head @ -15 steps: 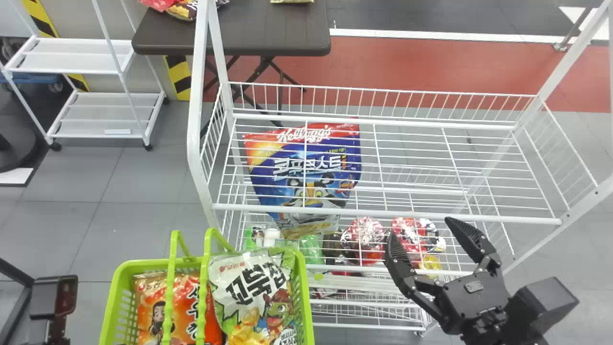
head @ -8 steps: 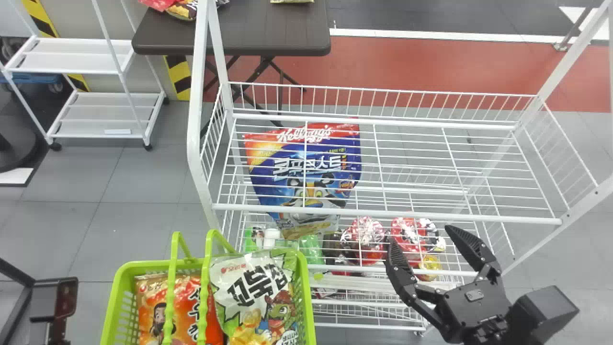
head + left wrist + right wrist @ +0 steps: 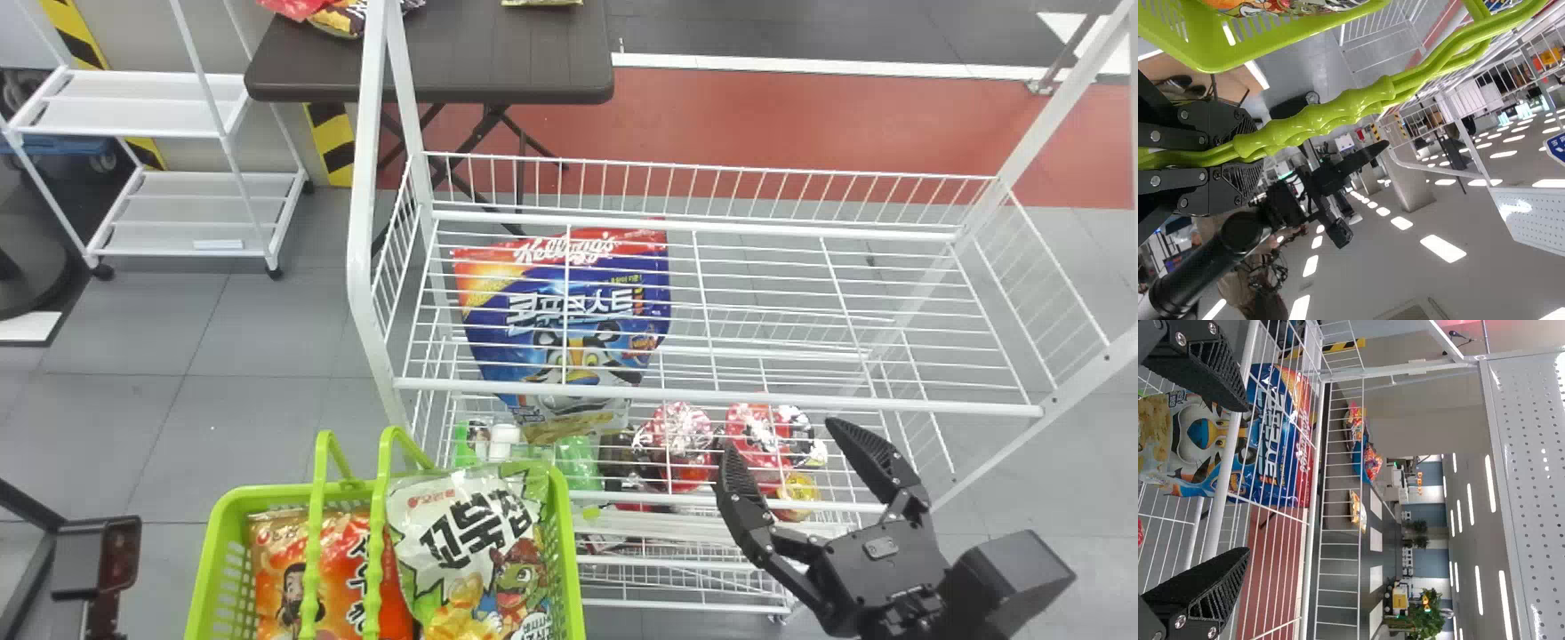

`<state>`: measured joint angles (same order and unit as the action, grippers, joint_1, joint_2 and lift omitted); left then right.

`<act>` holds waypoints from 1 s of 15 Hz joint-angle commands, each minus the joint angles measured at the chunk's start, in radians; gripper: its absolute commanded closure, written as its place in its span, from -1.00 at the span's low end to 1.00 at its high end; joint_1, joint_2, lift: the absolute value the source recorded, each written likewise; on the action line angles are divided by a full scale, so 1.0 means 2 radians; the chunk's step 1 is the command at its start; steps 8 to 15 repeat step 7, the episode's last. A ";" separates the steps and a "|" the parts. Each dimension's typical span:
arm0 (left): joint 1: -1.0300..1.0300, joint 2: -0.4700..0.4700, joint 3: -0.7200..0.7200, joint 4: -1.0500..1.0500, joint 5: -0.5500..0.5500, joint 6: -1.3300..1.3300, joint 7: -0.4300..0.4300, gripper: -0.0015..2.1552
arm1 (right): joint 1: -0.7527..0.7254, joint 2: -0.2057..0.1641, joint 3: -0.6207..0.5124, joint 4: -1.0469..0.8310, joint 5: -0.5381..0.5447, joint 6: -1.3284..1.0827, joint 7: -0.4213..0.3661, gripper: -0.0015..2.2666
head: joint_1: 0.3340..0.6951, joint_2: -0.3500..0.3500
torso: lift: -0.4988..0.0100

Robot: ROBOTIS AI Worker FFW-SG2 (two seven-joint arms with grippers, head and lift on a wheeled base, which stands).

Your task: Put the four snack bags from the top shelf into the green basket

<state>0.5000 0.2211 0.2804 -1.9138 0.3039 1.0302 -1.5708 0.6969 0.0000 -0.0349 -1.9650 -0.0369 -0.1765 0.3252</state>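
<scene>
Noted right gripper (image 3: 782,436) spread and unladen, left gripper (image 3: 1248,152) clamped on the handles (image 3: 1331,117). Observed two snack bags (image 3: 462,529) in the green basket (image 3: 267,494), left of the right gripper; judged light, soft, crushable, best pinched at the top seals (image 3: 444,481).

Head view: the lower edge truncates the lime-green plastic basket (image 3: 216,533), its orange-red printed snack bag (image 3: 345,560) and its white-and-green snack bag (image 3: 462,524); ribbed green handles (image 3: 375,556) partly cover the orange-red bag, and white wire shelving (image 3: 693,396) partly obscures red packages (image 3: 680,444) beneath.
</scene>
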 commanded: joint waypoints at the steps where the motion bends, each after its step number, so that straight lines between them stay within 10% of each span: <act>1: 0.000 -0.002 0.000 0.000 0.001 0.000 -0.005 0.99 | 0.001 0.000 0.002 0.000 -0.001 0.000 0.001 -0.95 | 1.00 -0.12 | 0.96; 15: -0.002 -0.006 -0.007 -0.001 -0.002 0.000 -0.005 0.99 | 0.001 0.000 0.004 0.005 -0.001 -0.001 -0.001 -0.95 | 1.00 -0.12 | 0.96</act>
